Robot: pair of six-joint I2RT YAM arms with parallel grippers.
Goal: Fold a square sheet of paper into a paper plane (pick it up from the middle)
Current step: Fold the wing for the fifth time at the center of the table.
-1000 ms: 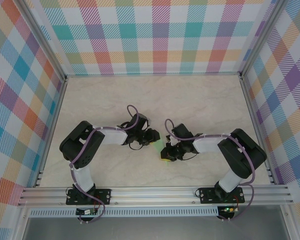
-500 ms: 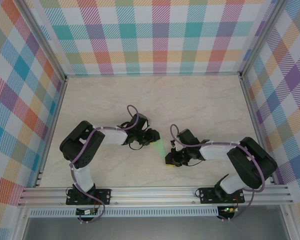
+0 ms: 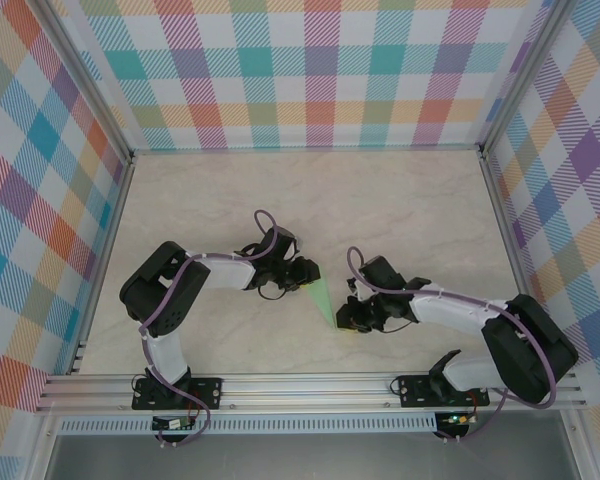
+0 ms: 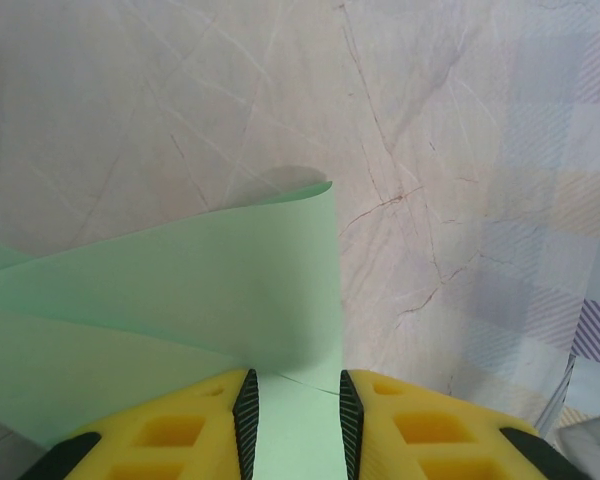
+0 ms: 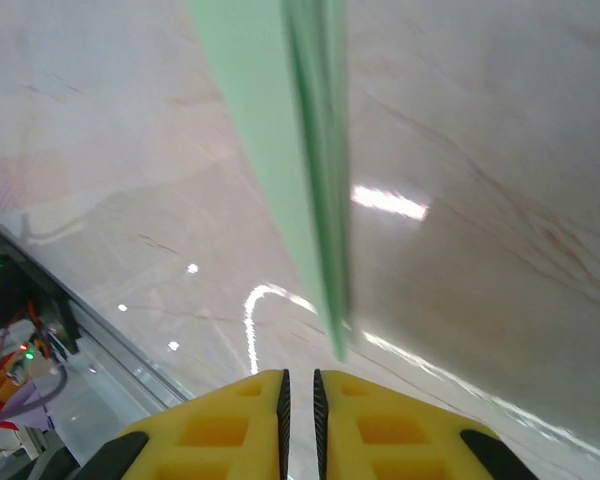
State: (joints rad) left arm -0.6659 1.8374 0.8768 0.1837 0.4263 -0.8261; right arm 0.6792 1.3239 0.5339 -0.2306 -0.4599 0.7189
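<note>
Plane [image 4: 180, 290]: wide end under my part-open left claw [image 4: 295, 405], tip just ahead of my right claw [image 5: 300, 385], which is almost closed and empty; presented, I judge, for pinching the crease.

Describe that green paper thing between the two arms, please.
The paper plane is thin, pale mint-green paper, plain, folded into a slim pointed dart with layered flaps. Its wide end lies under the part-open left pincer; its tip points toward the right pincer, ending just short of it, over the marbled table.
</note>
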